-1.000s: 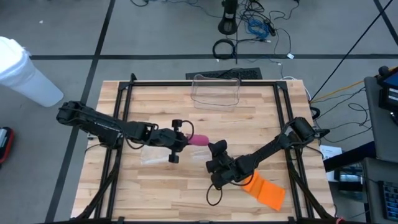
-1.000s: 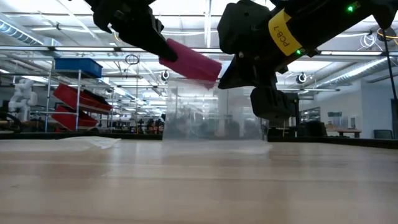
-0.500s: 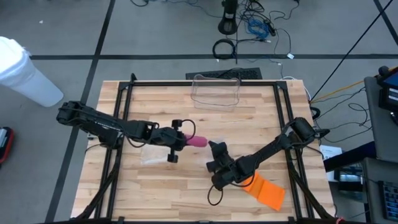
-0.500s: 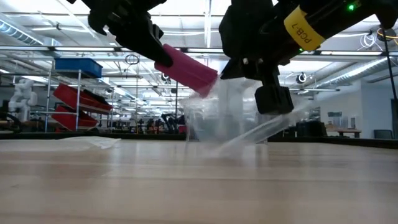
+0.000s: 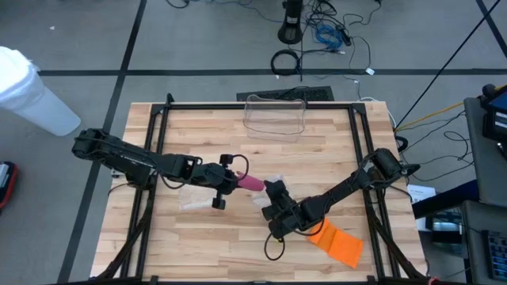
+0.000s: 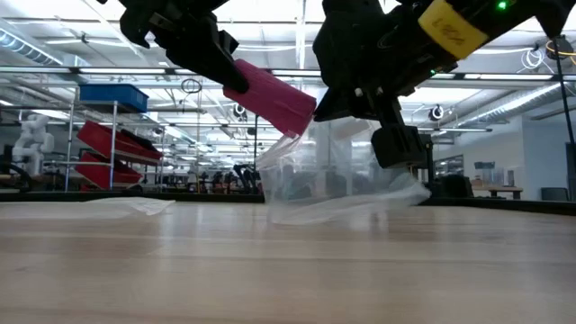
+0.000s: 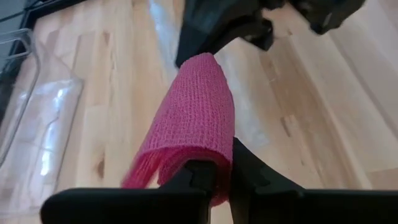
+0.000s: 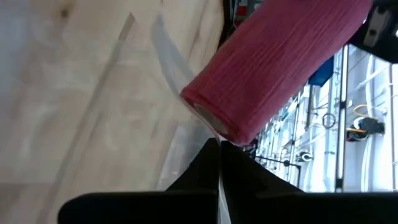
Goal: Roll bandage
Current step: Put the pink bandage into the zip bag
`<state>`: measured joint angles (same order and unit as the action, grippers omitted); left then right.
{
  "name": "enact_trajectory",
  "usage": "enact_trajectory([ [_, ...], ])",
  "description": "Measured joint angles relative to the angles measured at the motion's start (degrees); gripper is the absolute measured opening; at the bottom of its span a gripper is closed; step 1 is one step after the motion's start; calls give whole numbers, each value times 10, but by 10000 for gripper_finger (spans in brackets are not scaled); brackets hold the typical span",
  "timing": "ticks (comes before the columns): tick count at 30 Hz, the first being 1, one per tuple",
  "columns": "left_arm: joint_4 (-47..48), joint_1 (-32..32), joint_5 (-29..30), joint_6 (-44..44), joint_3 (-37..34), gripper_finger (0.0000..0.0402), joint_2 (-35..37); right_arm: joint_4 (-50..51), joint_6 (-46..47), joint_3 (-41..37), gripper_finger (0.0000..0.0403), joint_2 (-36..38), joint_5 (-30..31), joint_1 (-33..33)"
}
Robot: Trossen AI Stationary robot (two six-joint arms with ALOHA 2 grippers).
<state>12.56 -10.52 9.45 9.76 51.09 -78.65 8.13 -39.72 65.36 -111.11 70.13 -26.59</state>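
Above the middle of the wooden table (image 5: 238, 237), the left gripper (image 5: 234, 182) pinches one end of a pink bandage roll (image 5: 252, 184), fingers nearly closed on it, holding it tilted clear of the boards. Just beside the roll's free end, the right gripper (image 5: 273, 192) – fingers clamped together – grips a clear plastic wrapper (image 6: 333, 184) sagging to the tabletop. Farther back from the roll, a clear plastic bin (image 5: 275, 115) stands at the table's far edge.

Pink bandage roll (image 5: 252, 183), tilted, above table.
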Motion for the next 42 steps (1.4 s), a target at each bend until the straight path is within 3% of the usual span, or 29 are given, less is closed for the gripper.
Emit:
enact_trajectory([
  [13, -7, 0, 17, -2, 0, 17, 0, 5, -2, 0, 0, 0, 3, -9],
  [23, 3, 12, 17, 2, -1, 16, -24, -35, -58, 0, 0, -1, 8, -10],
  [28, -2, 10, -11, 40, -1, 18, -28, -37, -71, 0, 0, -1, 7, -6],
  [42, 2, 0, -18, 124, -1, 29, -28, -52, -135, 0, 0, -1, -12, -8],
])
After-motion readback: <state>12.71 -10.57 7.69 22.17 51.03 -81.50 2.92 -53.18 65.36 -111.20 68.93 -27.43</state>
